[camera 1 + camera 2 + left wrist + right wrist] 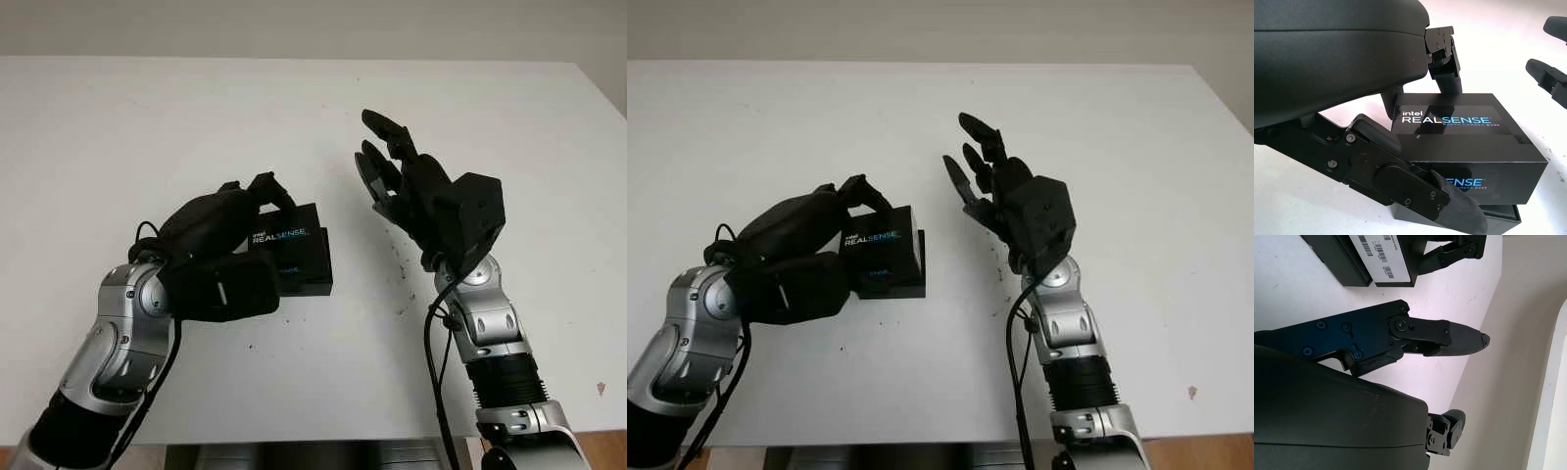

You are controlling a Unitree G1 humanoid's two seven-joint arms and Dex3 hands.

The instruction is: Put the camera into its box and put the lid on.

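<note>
1. The left hand [230, 250] grips the glossy black cardboard lid marked RealSense [292, 243], holding it part-way down over the matte black box base [312, 286] on the white table [147, 127] — apparently seating it squarely.
2. The right hand [402, 181] hangs open just beside the box, holding nothing, seemingly ready to steady it.
3. The left wrist view shows the base's rim peeking out beneath the lid; the right wrist view shows white barcode labels [1382, 254] on a side face — the camera itself is hidden, presumably inside.

Left hand [230, 250] closed around the lid [1464, 142], arm bent inward. Right hand [416, 191] raised, open, just beside it.
</note>
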